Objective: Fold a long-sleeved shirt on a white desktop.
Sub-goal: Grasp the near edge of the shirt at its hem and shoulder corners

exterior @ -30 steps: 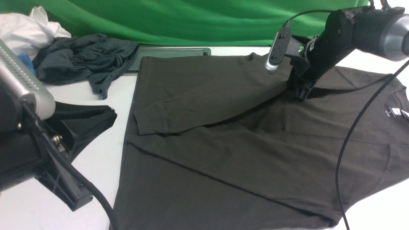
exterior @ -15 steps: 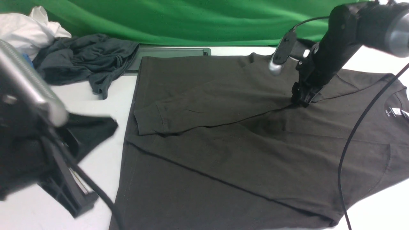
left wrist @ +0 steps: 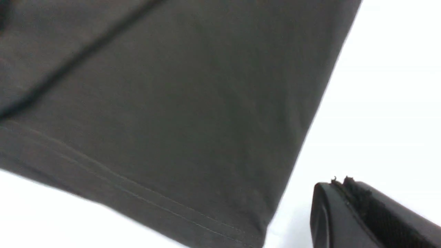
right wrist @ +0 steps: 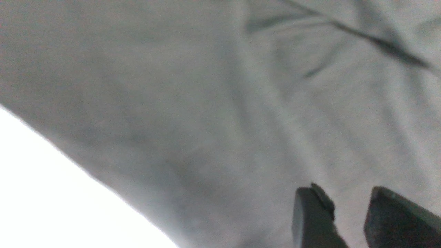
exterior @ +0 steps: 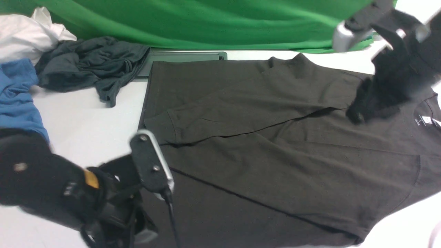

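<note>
The shirt [exterior: 275,137] lies spread on the bench [exterior: 86,117], one sleeve folded across its body. The left end effector [left wrist: 344,193] is pressed together and empty, beside the hem corner. The right end effector [right wrist: 346,196] stands apart, gripping nothing, over the fabric.

Your long-sleeved shirt [exterior: 275,165] lies flat on the white desktop [exterior: 89,113], one sleeve folded across the body. Your right arm [exterior: 389,86] is blurred above the collar end and your left arm [exterior: 51,186] sits low by the hem. A grey garment [exterior: 93,65] and a blue garment [exterior: 17,96] lie far left
</note>
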You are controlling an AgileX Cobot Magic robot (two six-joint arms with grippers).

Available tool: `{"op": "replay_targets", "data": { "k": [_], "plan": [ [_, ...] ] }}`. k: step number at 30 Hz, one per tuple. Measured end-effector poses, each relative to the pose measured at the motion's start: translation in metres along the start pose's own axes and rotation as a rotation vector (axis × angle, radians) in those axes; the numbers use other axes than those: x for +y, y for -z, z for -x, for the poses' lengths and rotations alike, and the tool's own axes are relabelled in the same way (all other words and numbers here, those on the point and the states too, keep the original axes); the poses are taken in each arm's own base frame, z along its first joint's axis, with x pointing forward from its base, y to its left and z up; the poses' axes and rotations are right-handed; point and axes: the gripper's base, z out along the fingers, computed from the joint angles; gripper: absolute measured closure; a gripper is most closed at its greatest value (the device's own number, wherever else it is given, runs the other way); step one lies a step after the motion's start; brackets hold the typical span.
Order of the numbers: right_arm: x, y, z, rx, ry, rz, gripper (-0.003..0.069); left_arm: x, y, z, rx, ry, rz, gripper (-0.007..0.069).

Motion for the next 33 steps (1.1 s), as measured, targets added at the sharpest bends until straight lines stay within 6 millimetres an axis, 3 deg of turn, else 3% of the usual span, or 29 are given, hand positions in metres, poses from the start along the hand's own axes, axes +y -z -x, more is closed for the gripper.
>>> {"op": "replay_targets", "data": {
  "k": [1, 3, 4, 9, 12, 19, 28, 33],
  "plan": [
    [0.018, 0.009, -0.012, -0.024, 0.029, 0.009, 0.0422, 0.002, -0.009, 0.000, 0.035, -0.008, -0.027, 0.0560],
    [0.031, 0.013, -0.023, -0.042, 0.055, 0.018, 0.0417, 0.004, -0.017, -0.001, 0.064, -0.019, -0.049, 0.0523],
    [0.043, 0.016, -0.035, -0.063, 0.082, 0.024, 0.0414, 0.007, -0.025, -0.002, 0.100, -0.038, -0.063, 0.0466],
    [0.058, 0.018, -0.064, -0.119, 0.135, 0.014, 0.0411, 0.017, -0.046, -0.009, 0.222, -0.107, -0.071, 0.0260],
    [0.059, 0.016, -0.073, -0.133, 0.161, 0.005, 0.0411, 0.021, -0.052, -0.012, 0.267, -0.157, -0.064, 0.0191],
    [0.059, 0.014, -0.075, -0.163, 0.169, -0.011, 0.0411, 0.025, -0.062, -0.015, 0.319, -0.252, -0.086, 0.0175],
    [0.059, 0.014, -0.074, -0.166, 0.166, -0.012, 0.0411, 0.028, -0.066, -0.024, 0.354, -0.525, -0.074, 0.0188],
    [0.059, 0.014, -0.075, -0.165, 0.166, -0.012, 0.0411, 0.026, -0.072, -0.029, 0.324, -0.559, -0.032, 0.0190]
  ]
}}
